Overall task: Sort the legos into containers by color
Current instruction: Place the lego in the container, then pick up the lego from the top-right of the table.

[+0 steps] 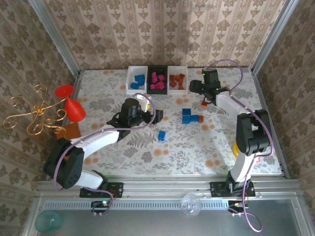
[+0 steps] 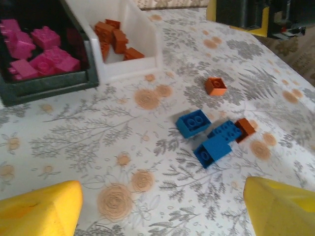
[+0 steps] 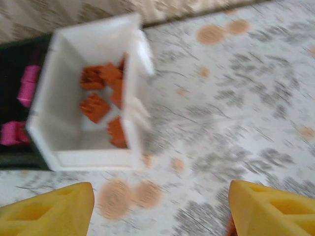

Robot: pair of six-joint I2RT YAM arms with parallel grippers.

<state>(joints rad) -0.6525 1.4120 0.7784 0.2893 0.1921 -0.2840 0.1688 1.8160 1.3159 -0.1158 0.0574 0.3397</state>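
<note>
A: On the near side of the black plastic bin (image 2: pixel 49 87), not yet sorted: four small blue bricks (image 2: pixel 192 123), two orange-brown bricks (image 2: pixel 215 86).

B: Left end effector (image 2: pixel 162 196) gapes empty facing them, probably lining up a pick. Right end effector (image 3: pixel 161 196), right of that bin, is spread wide, holding nothing.

The bench (image 2: pixel 74 142) is printed with grey ferns and orange blossoms. Ahead of the yellow left jaws, blue legos (image 2: pixel 193 123) and an orange brick (image 2: pixel 215 86) are seen; magenta bricks (image 2: pixel 44 51) are kept in a black bin (image 2: pixel 49 87), rust-orange bricks (image 2: pixel 115 39) in a white bin (image 2: pixel 133 68).
</note>
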